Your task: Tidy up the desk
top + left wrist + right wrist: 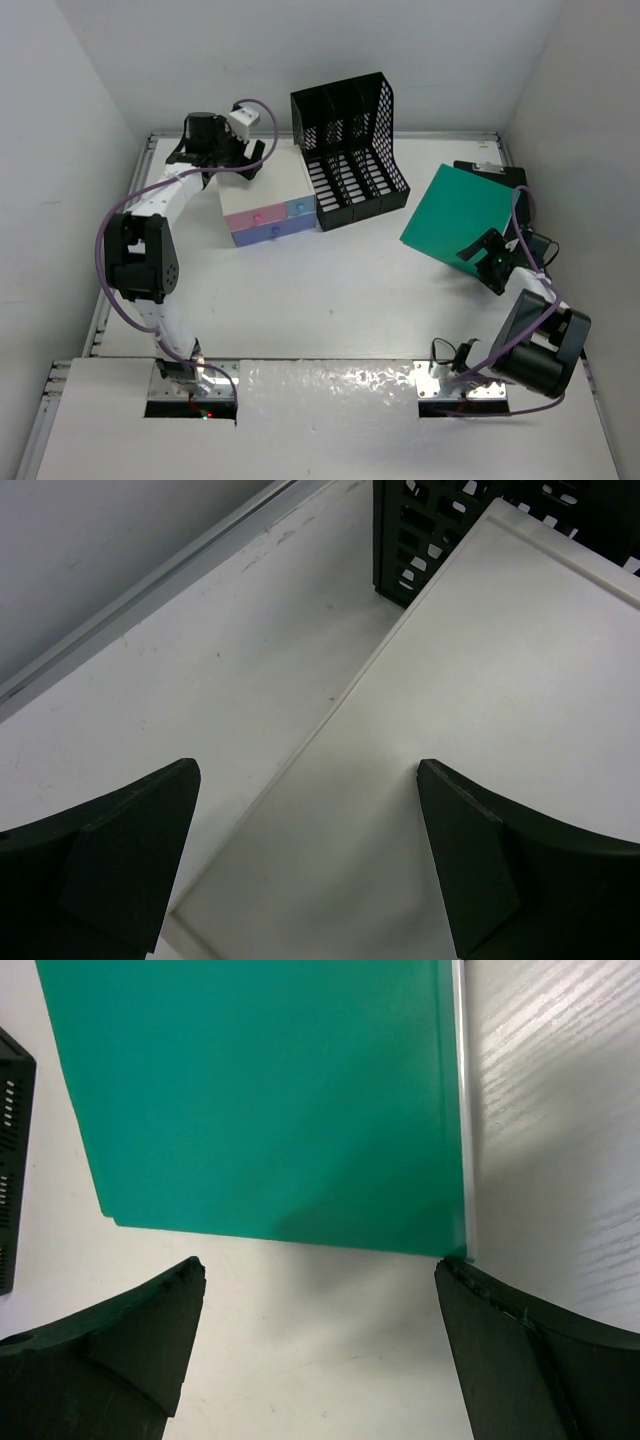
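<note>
Two things look unfiled, so by my reading the tidying has hardly begun: neither gripper holds anything, and the large white desk (330, 300), which spreads from the arm bases to the back wall under everything, has its items scattered. Nearest, on the right side, the right arm is folded low with its elbow close to its base, reaching forward and down. The right gripper (320, 1265) hangs with its jaws spread wide, empty, just above the near edge of a flat green plastic folder (260, 1100). This folder lies askew on the desk, partly covering a black clipboard (492, 172) beyond it. Further back on the left, the left arm rises from its base, bends at the elbow and stretches away. The left gripper (308, 770) is likewise wide open and empty, poised over the left edge of a small white-topped drawer box with pink and blue drawers (265, 205). Farthest, just beside that box, stands a black mesh file rack (350, 150); its slots look empty, so filing the folder and clipboard there probably remains.
</note>
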`<state>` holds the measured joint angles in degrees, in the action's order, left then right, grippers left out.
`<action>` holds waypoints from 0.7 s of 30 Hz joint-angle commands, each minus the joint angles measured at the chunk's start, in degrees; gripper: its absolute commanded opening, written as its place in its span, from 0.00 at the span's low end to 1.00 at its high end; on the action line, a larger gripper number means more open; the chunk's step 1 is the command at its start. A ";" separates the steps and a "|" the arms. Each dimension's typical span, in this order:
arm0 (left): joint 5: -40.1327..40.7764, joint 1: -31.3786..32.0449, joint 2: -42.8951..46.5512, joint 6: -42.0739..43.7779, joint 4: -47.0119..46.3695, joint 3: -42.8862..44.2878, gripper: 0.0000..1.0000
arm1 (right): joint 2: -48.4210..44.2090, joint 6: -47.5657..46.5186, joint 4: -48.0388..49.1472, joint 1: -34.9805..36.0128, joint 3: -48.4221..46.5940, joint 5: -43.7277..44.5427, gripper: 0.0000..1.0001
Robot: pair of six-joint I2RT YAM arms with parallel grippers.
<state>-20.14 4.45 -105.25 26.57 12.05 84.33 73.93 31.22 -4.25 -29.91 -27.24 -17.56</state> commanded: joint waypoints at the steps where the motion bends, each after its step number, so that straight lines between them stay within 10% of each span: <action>1: 0.27 0.21 -1.18 1.91 8.69 -1.63 0.90 | -0.71 0.42 3.90 -1.02 0.87 2.70 0.93; 21: 4.14 1.35 -0.22 2.88 12.11 1.36 0.90 | 5.77 -1.69 3.28 -2.52 -5.98 8.33 0.92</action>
<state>-18.70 4.97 -104.88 27.18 14.87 85.30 76.09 28.12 -3.40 -32.16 -33.56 -7.14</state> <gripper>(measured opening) 0.900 0.923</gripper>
